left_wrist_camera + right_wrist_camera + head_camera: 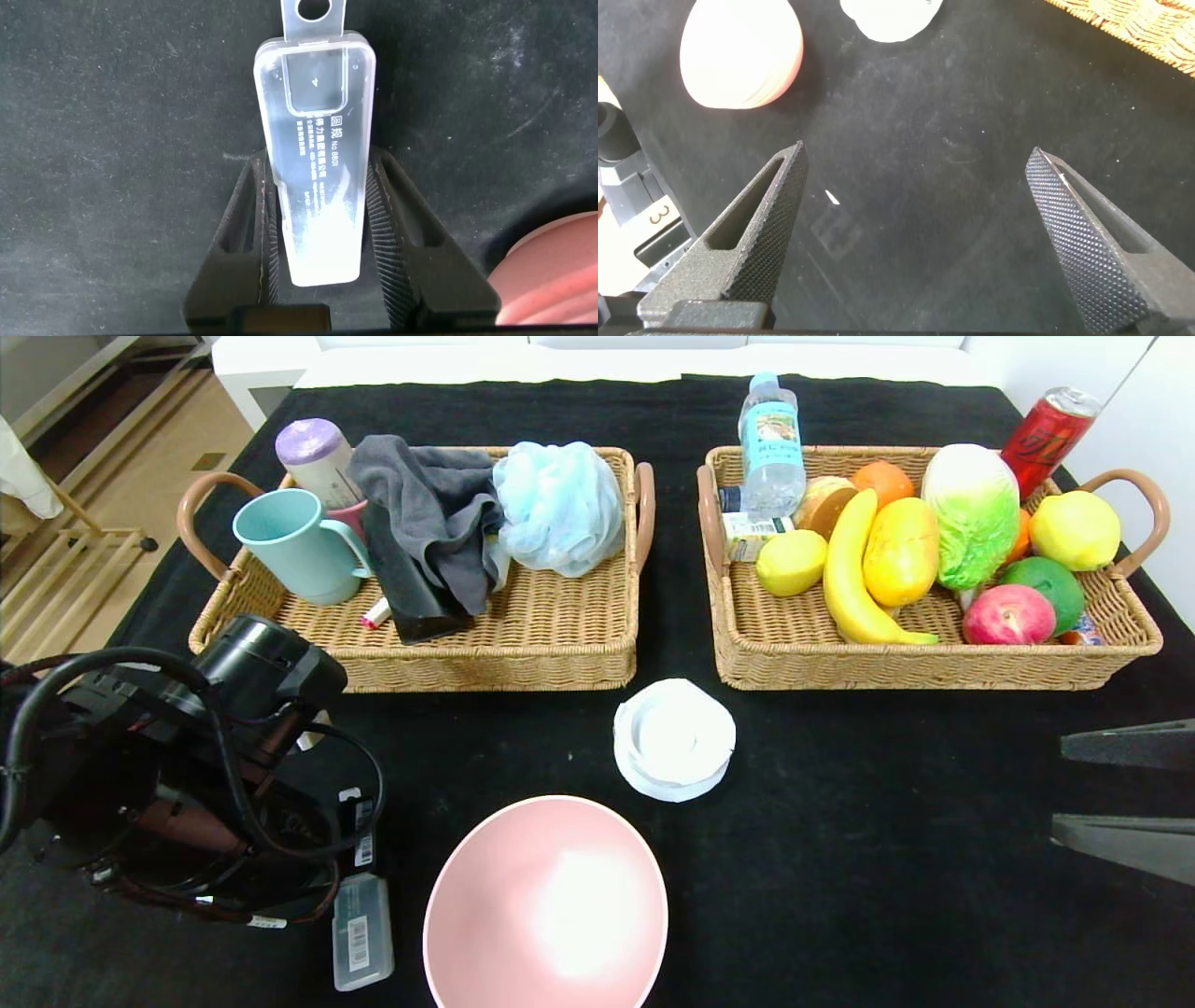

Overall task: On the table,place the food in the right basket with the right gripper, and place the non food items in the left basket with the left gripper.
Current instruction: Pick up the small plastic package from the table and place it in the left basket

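Note:
My left gripper (359, 859) is low at the front left of the table (887, 821). Its two fingers close on the sides of a clear plastic case (362, 933) that lies flat on the black cloth; the left wrist view shows the case (316, 168) between the ribbed pads of that gripper (318, 163). My right gripper (1060, 789) is open and empty at the right edge, over bare cloth (917, 149). The lemon (790, 562), the elongated yellow-orange fruit (901, 551) and the water bottle (771, 443) are in the right basket (934, 667). The left basket (485, 663) holds non-food items.
A pink bowl (546, 905) sits at the front middle and a white round lid-like object (674, 737) lies between the baskets' near edges. The left basket holds a teal mug (297, 546), grey cloth and a blue puff. The right basket also holds a banana, cabbage and apples.

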You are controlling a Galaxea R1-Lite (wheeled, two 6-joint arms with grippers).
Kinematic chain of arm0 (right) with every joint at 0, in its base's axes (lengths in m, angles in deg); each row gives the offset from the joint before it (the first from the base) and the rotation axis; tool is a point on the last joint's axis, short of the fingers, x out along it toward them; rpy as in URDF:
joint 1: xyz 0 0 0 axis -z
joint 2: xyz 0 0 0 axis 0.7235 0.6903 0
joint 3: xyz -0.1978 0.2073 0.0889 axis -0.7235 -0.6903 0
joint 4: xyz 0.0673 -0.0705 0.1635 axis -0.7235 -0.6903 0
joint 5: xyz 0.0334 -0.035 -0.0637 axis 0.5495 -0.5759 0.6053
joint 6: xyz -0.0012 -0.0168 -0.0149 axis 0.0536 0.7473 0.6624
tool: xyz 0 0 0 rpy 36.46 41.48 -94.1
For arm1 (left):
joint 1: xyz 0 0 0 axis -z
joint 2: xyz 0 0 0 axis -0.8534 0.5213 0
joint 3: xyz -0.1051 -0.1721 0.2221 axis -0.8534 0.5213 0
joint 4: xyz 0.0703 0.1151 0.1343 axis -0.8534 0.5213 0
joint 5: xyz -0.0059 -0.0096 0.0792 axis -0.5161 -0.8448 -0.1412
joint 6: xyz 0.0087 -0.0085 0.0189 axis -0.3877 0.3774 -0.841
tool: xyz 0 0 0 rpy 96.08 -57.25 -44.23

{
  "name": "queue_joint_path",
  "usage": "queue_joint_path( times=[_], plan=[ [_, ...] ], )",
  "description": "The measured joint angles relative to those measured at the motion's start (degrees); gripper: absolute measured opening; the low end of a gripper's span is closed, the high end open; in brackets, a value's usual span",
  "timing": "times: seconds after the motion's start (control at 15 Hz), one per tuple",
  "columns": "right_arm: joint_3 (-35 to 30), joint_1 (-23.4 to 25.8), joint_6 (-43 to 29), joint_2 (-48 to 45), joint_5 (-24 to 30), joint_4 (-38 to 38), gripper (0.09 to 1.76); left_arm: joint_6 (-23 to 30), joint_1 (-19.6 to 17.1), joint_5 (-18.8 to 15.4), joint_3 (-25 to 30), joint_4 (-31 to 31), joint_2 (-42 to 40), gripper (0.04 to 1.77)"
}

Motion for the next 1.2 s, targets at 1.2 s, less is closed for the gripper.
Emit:
queue_joint_path(
  times=[1.2],
  plan=[
    [0.0, 0.0, 0.0, 0.0, 0.0, 0.0, 1.71, -7.3, 0.0, 0.5, -14.4, 3.3, -6.4, 0.65]
  ],
)
